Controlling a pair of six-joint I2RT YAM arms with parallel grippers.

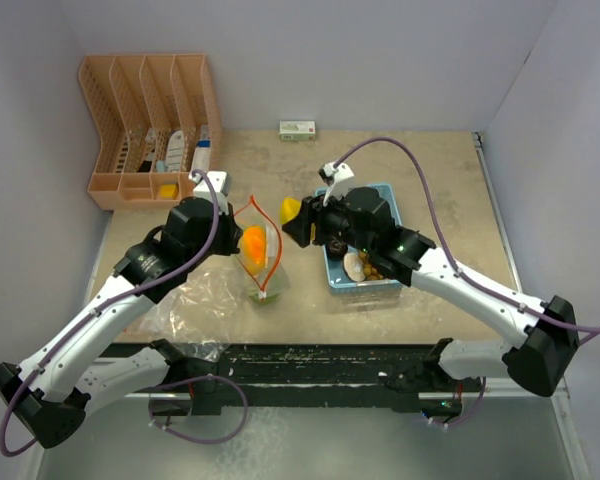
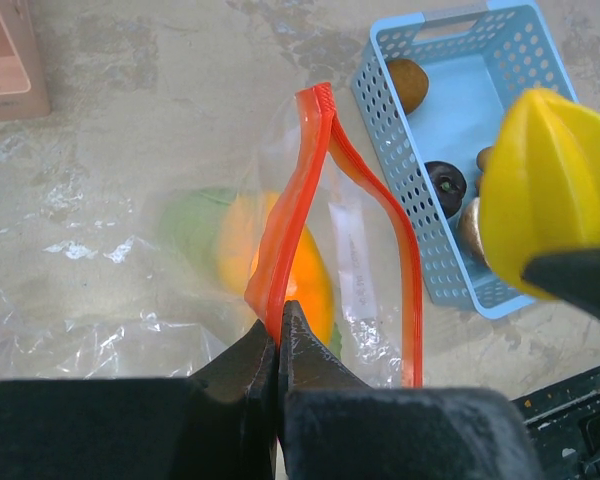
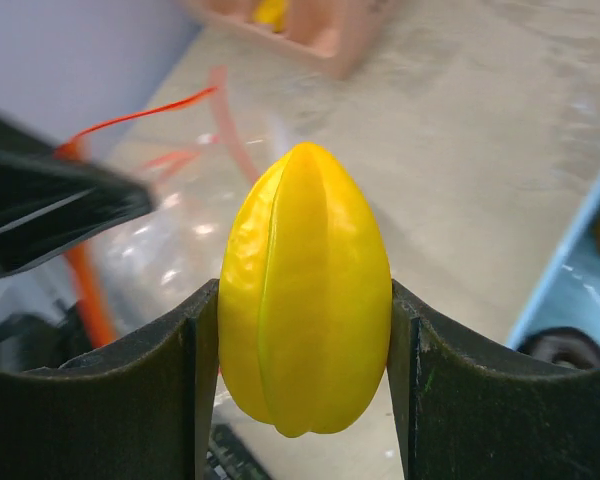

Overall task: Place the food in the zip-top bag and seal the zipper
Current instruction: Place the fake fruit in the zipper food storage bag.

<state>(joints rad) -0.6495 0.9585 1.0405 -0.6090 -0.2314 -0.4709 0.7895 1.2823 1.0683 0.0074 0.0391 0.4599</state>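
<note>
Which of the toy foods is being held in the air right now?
The ridged yellow star fruit, clamped in the right tool. The orange fruit lies inside the bag; others sit in the blue tray.

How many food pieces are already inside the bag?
2: an orange fruit beside a green leafy piece, both inside the zip-top bag; the zipper band may hide others.
</note>
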